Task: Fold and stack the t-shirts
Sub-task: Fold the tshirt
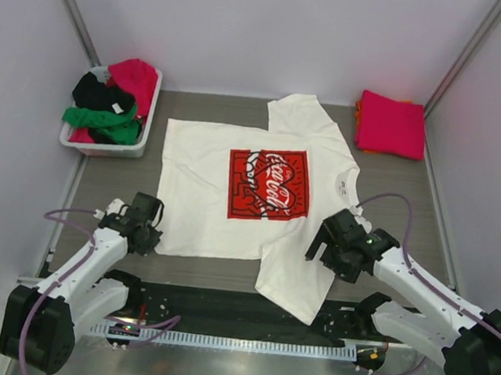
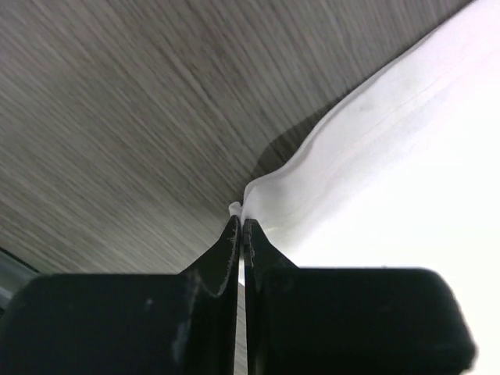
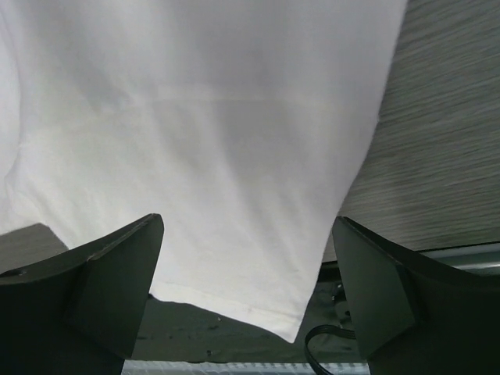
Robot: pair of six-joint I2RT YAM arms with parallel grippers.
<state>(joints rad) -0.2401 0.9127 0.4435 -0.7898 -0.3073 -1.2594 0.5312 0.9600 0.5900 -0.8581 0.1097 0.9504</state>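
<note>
The table (image 1: 205, 111) carries the cream-white t-shirt (image 1: 205, 192) spread flat with its red print (image 1: 267, 183) up, so the step in hand appears to be the first fold of this shirt; two folded shirts, the magenta-pink t-shirt (image 1: 392, 124) lying on an orange t-shirt (image 1: 359, 109), sit well beyond the right gripper (image 1: 338, 246). The white basket (image 1: 115, 149), far ahead of the left gripper (image 1: 148, 222), holds a magenta-pink t-shirt (image 1: 135, 75), a green t-shirt (image 1: 105, 121) and a black t-shirt (image 1: 90, 90).

The left gripper is at the shirt's near hem corner; the right gripper hangs over the near sleeve (image 1: 298, 287), which trails toward the arm bases.

The next move probably calls for the right gripper to drop and pinch the sleeve edge, so both arms can carry the near side over the print together; a one-sided lift would likely skew the cloth.

The overhead view gives the layout and shows the right gripper's fingers apart. The left wrist view shows the left gripper (image 2: 238, 223) clamped together on a raised ridge of the cream-white t-shirt (image 2: 406, 180), bare table to its left. The right wrist view shows the right gripper (image 3: 248, 226) with jaws wide apart, holding nothing, and the cream-white t-shirt (image 3: 195, 156) sleeve beneath and between them.
</note>
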